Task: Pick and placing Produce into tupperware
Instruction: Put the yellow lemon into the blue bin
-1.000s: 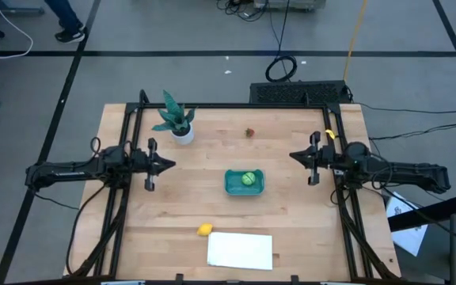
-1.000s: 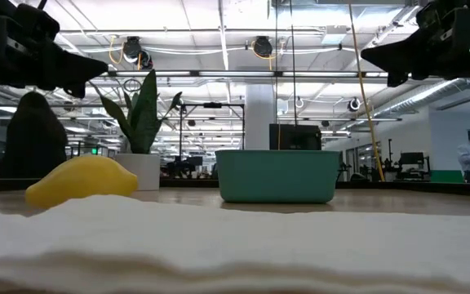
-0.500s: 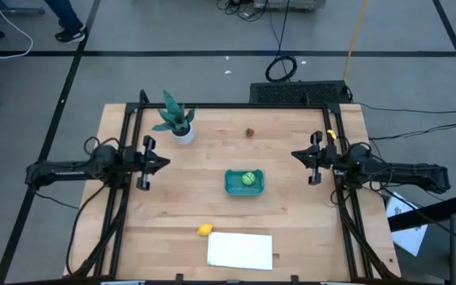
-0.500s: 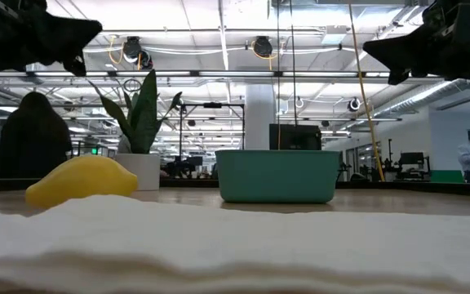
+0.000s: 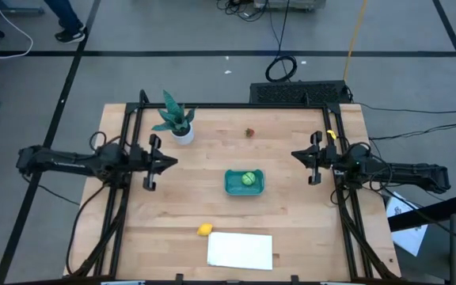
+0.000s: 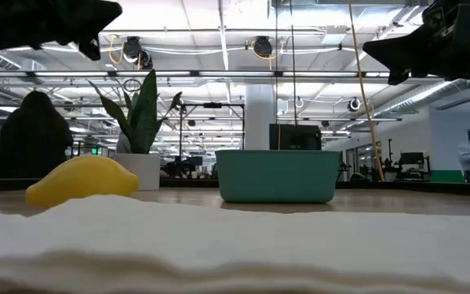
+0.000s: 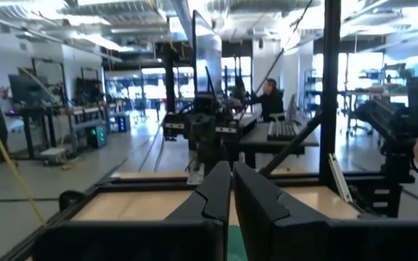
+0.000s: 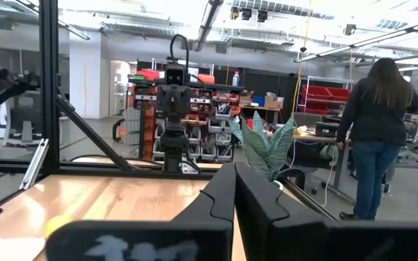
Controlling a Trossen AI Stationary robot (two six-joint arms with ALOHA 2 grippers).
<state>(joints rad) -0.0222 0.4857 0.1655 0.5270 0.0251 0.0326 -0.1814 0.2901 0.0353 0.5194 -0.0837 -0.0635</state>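
My left gripper has its fingers pressed together on nothing, held above the wooden table over its left side and pointing toward the middle; my right gripper is likewise closed and empty, fingers meeting, raised over the right side and facing inward. Between the two, a little nearer my right one, sits the teal tupperware, upright on the wood, and the light green ball lies inside it. The yellow lemon-like piece rests on the table toward the near edge, well apart from the tupperware and just beside the upper left corner of a flat white sheet; whether they touch I cannot tell. The tiny dark red piece lies on bare wood toward the far edge, apart from everything. A potted green plant in a white pot stands at the far left, near my left arm. Beyond the table, in my right wrist view, a person stands with back turned
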